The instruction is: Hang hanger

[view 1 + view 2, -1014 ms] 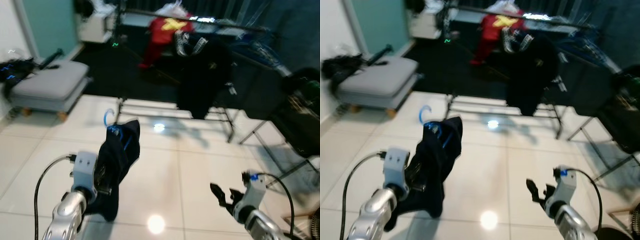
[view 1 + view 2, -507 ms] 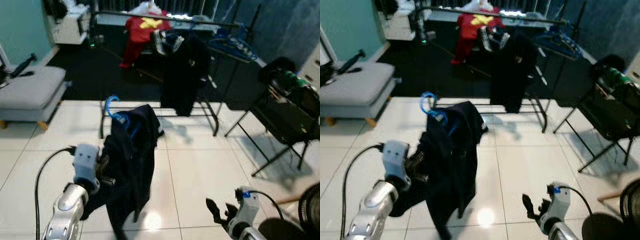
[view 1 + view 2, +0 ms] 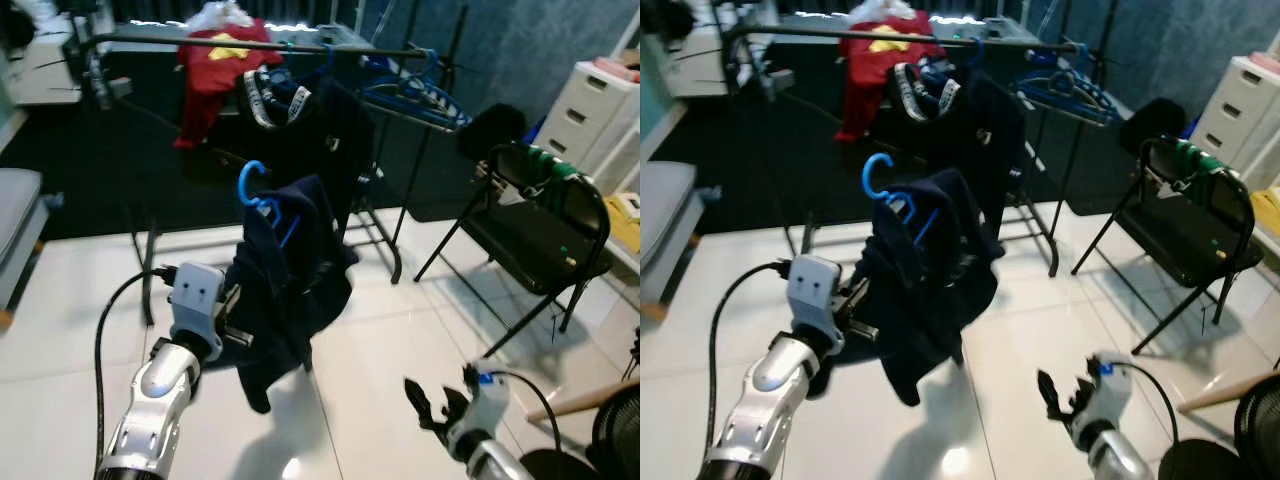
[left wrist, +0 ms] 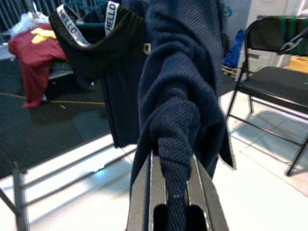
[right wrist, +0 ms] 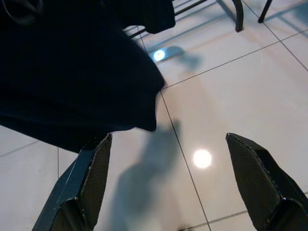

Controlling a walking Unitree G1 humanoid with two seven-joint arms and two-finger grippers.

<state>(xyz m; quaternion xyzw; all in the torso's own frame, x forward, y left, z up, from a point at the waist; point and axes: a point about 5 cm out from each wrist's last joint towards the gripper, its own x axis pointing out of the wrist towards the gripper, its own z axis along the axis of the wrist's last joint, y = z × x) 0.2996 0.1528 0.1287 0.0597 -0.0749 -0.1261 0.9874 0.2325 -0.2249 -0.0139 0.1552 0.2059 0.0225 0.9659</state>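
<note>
Navy sweater [image 3: 295,275] on blue hanger [image 3: 256,195] pinched in left gripper [image 4: 172,192], near rack [image 3: 250,45]; right gripper [image 5: 168,187] spread wide, holding nothing.

black folding chair [image 3: 540,225] beside white drawers [image 3: 605,110].

"HELLO" in black on white hood trim [image 4: 111,13] of black hoodie [image 4: 103,72], upper left of left wrist view; rest unreadable.

Head stereo downward; wrists apart, only left holding garment [image 4: 183,96].
</note>
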